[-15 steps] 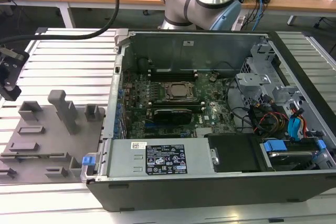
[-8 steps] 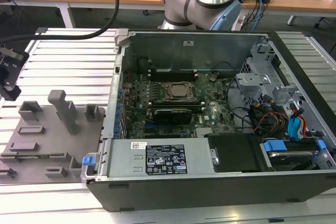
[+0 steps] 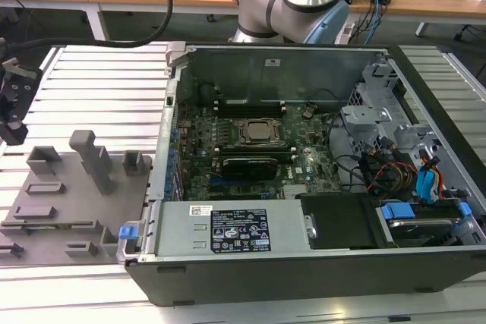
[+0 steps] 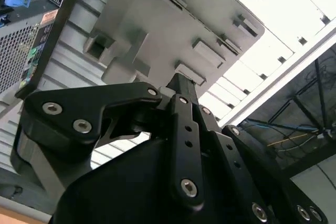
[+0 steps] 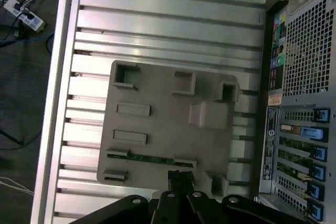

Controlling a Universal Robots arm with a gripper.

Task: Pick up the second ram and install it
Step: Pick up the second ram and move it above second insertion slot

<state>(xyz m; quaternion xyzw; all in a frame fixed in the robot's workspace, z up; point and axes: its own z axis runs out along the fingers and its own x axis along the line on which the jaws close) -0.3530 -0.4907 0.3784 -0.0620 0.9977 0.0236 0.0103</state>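
One thin green stick, the second ram (image 5: 149, 158), lies flat in a narrow groove of the grey tray (image 5: 157, 85). Small grey blocks cap both of its ends, so its full length is hidden. Its chips are too small to make out. In the first wrist view the gripper (image 5: 179, 178) sits just beside the capped end of the stick nearer the computer case (image 3: 304, 278); whether it touches the tray cannot be told. Its two black fingertips look pressed together with nothing between them. The linkage behind them is cut off by the frame edge. In the exterior view the gripper hangs at the exterior view's left edge, half out of frame.

Writing is scarce and illegible. A black-and-white label (image 3: 238, 231) sits on the grey metal power supply (image 3: 182, 225), its print too fine to read. Coloured stickers (image 5: 276, 51) run down the case's rear beside a perforated metal grille (image 5: 310, 51) and a column of blue plastic clips (image 5: 316, 153).

The tray is matte moulded plastic with raised rectangular blocks and hollow square pockets. It rests on a ribbed, shiny aluminium table (image 5: 168, 30). Inside the open case a square metal processor (image 3: 262, 133) sits on a green board among long black slots. Red and blue cables (image 3: 425, 180) tangle toward the exterior view's right.
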